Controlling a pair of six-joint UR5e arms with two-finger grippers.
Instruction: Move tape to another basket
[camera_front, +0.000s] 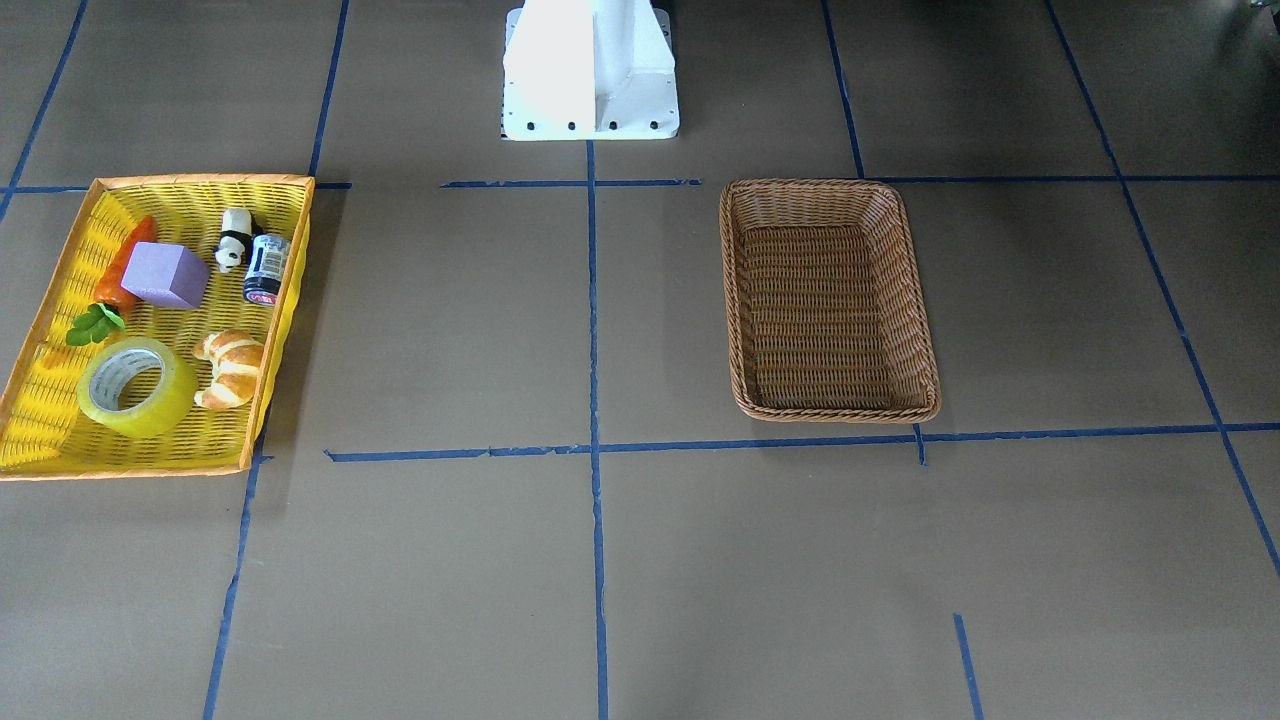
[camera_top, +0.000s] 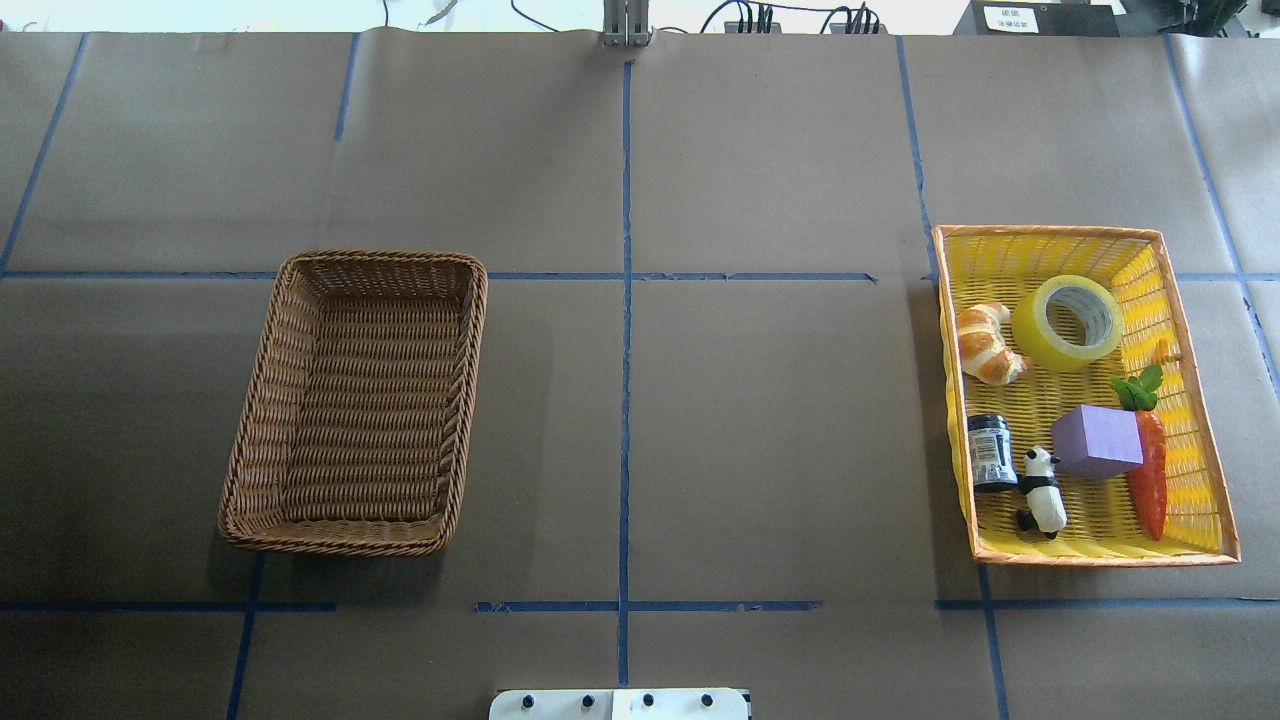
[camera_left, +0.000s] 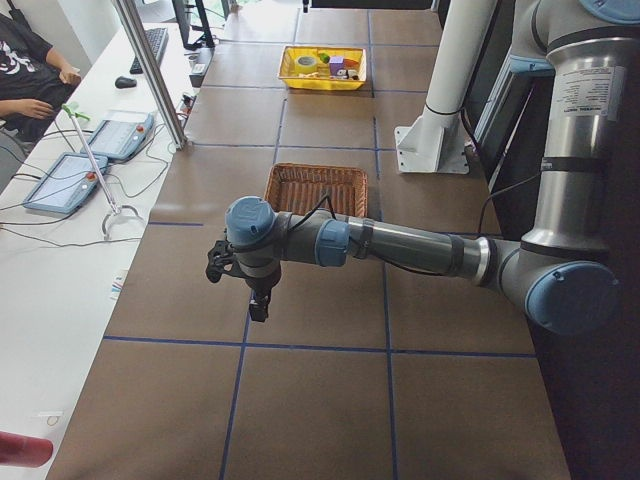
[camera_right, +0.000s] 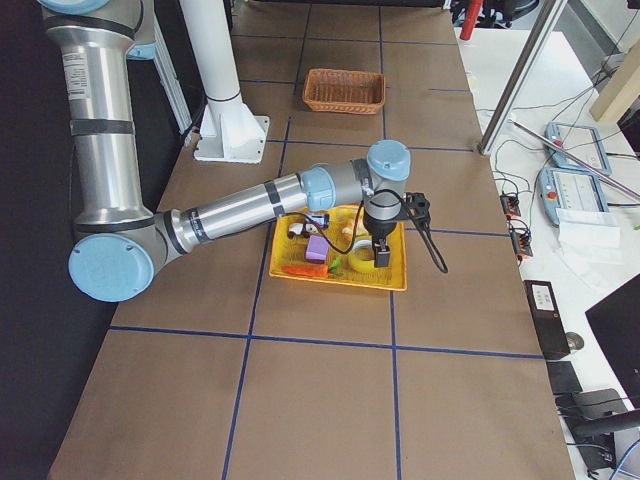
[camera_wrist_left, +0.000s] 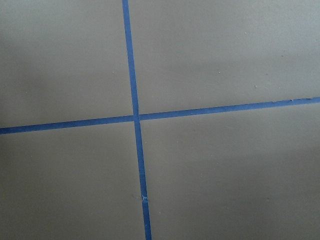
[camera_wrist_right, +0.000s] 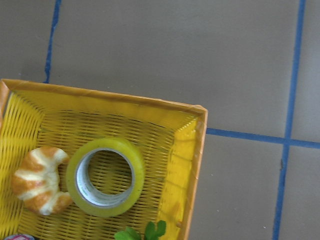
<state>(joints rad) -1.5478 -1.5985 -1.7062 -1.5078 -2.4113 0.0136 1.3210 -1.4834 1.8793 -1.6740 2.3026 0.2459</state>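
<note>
The yellow-green tape (camera_front: 92, 405) (camera_top: 1034, 333) (camera_wrist_right: 134, 185) lies flat in the yellow basket (camera_front: 40, 400) (camera_top: 1195, 420) (camera_wrist_right: 182, 165), beside a croissant (camera_front: 232, 368). The brown wicker basket (camera_front: 735, 300) (camera_top: 350, 258) (camera_left: 315, 190) stands empty on the other half of the table. My right gripper (camera_right: 381, 258) hangs above the yellow basket near the tape; I cannot tell whether it is open or closed. My left gripper (camera_left: 259, 305) hangs over bare table on the near side of the wicker basket, and I cannot tell whether it is open or closed.
The yellow basket also holds a purple block (camera_top: 1097, 442), a carrot (camera_top: 1150, 480), a panda figure (camera_top: 1042, 490) and a small dark can (camera_top: 991, 452). The robot's white base (camera_front: 590, 70) stands at the table's edge. Operators' desks with tablets (camera_left: 90, 150) run along the far side.
</note>
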